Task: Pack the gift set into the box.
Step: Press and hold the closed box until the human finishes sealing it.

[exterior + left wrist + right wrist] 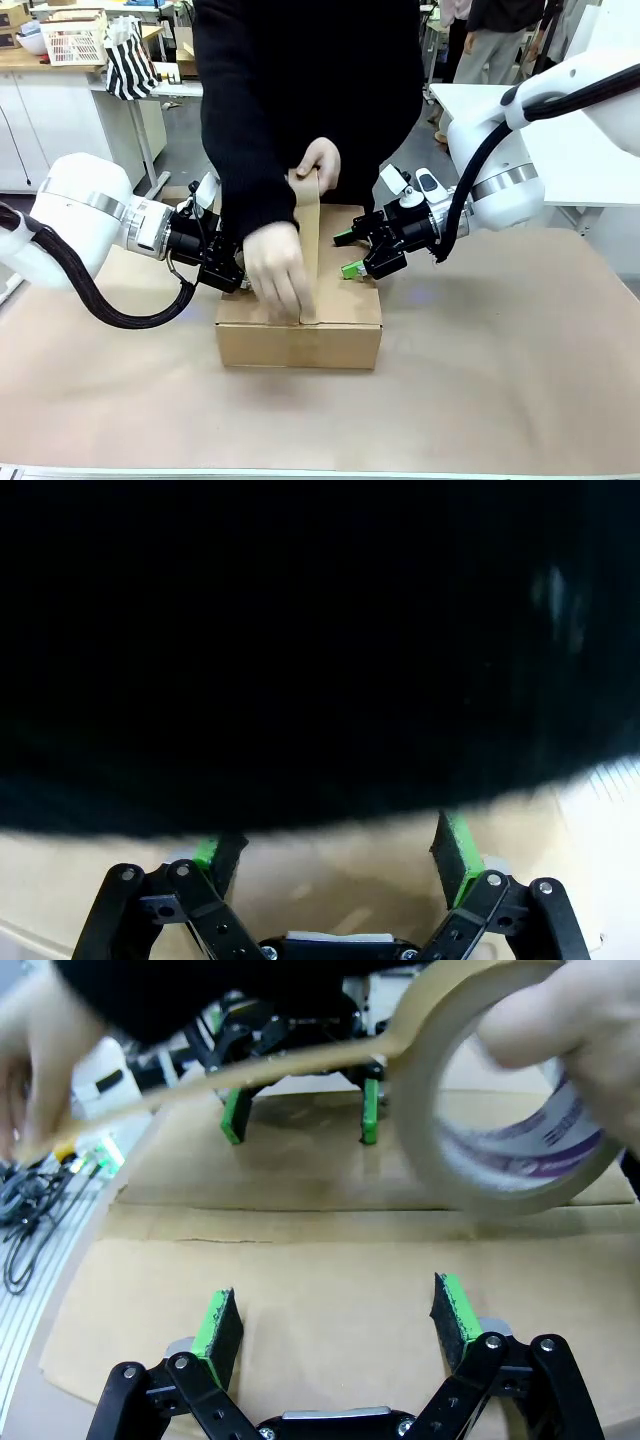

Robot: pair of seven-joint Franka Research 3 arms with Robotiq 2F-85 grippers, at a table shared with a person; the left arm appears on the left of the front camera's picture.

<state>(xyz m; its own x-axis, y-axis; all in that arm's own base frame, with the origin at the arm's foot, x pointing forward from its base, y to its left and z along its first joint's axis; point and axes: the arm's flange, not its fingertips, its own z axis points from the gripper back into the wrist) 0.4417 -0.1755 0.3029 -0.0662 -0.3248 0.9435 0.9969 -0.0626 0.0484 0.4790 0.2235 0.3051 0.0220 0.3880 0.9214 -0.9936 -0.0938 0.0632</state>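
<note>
While taped, box [298, 330] flaps-up, widthwise.

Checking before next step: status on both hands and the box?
Left hand and right hand open, pressing down on the closed box from either side. Person's hands pulling a tape roll along the seam, between them.

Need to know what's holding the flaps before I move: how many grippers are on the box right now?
2. The left gripper is open over the left side of the box. The right gripper is open over the right side. Neither grips anything; contact with the flaps cannot be told.
</note>
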